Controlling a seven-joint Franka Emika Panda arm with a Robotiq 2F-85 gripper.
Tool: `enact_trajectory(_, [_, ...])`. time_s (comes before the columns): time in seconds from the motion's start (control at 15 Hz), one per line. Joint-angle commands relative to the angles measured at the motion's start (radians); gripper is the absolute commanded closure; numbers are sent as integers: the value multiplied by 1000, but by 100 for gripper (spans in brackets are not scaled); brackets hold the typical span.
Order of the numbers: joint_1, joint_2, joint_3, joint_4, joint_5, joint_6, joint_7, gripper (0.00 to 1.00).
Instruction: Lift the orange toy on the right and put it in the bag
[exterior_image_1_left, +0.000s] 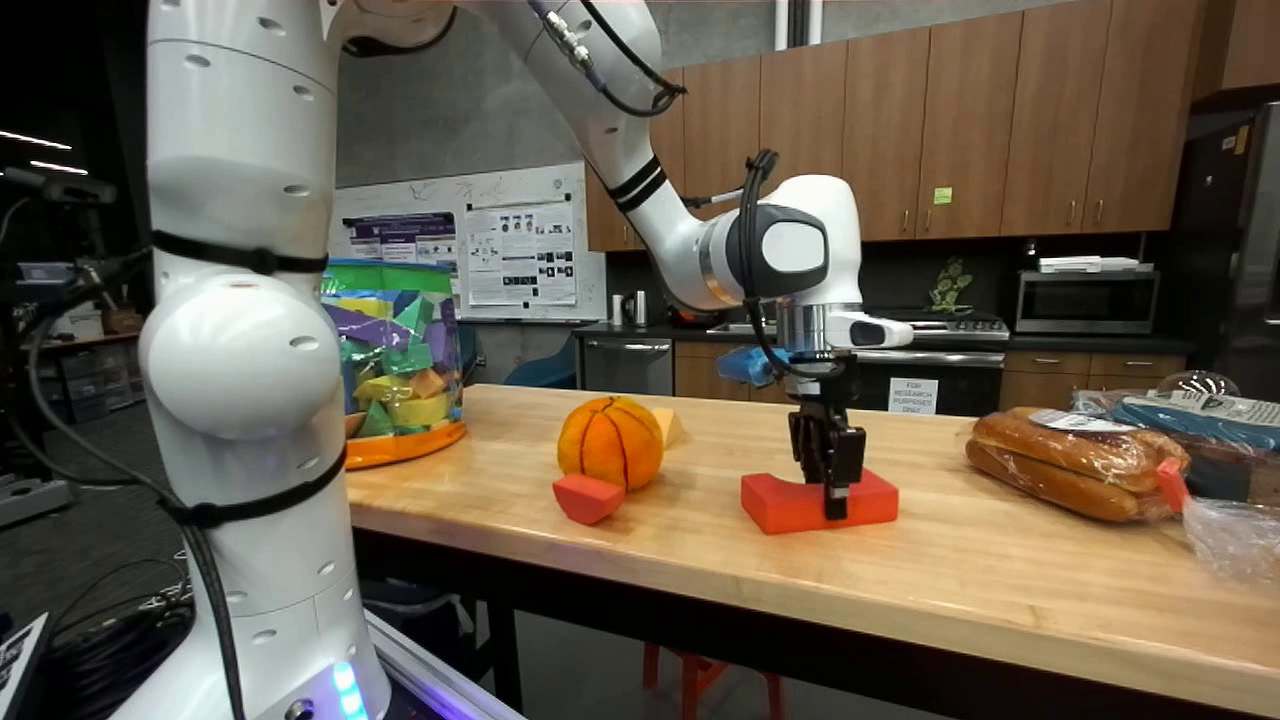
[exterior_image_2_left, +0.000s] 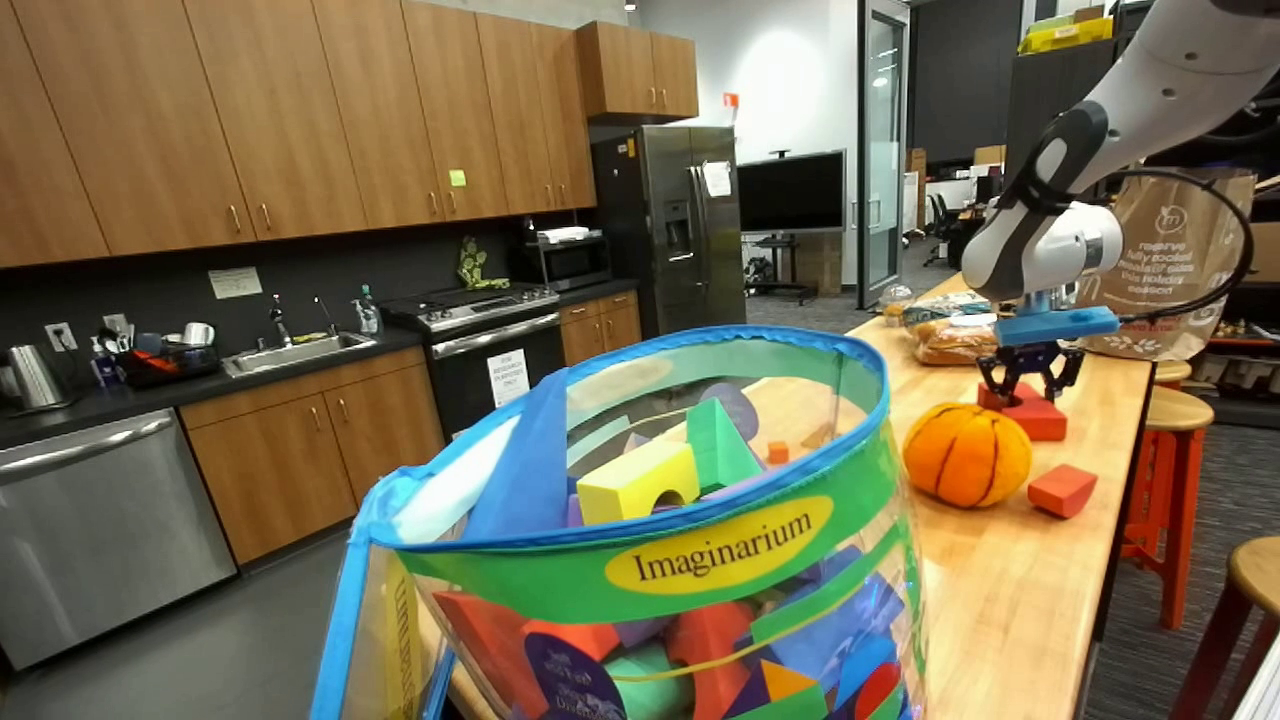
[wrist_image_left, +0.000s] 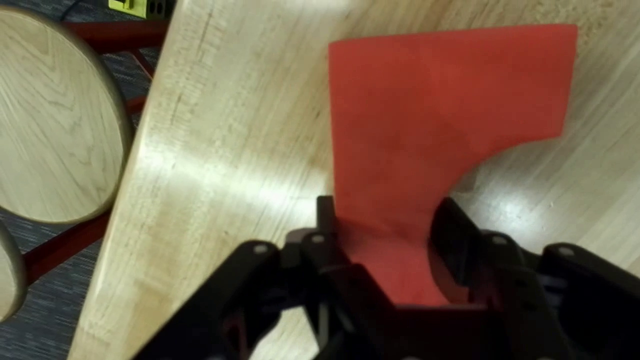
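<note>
Flat on the table (exterior_image_1_left: 1010, 562), the toy (wrist_image_left: 400, 125) lies with one limb running between the jaws of the gripper (wrist_image_left: 387, 216), which are closing on it crosswise, one against the straight side and one in the hollow curve; the broader end juts ahead and may dip on lifting. The next move probably leads past the pumpkin (exterior_image_2_left: 968, 455) to the bag (exterior_image_2_left: 720, 550), open at the top and heaped with blocks (exterior_image_1_left: 420, 411), a yellow block (exterior_image_2_left: 620, 488) and a green block (exterior_image_2_left: 715, 450) showing in its mouth.

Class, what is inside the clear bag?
The clear bag holds colored blocks, with a yellow block and a green block near the top. Whatever they cover in the middle cannot be seen.
</note>
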Motion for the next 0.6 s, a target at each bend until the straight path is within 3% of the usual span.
enact_trajectory(0.0, [7, 12, -8, 10, -18, -29, -2, 78])
enact_trajectory(0.07, [8, 14, -7, 16, -19, -41, -7, 84])
enact_trajectory(0.53, [12, -22, -9, 95, -155, -254, -47, 84])
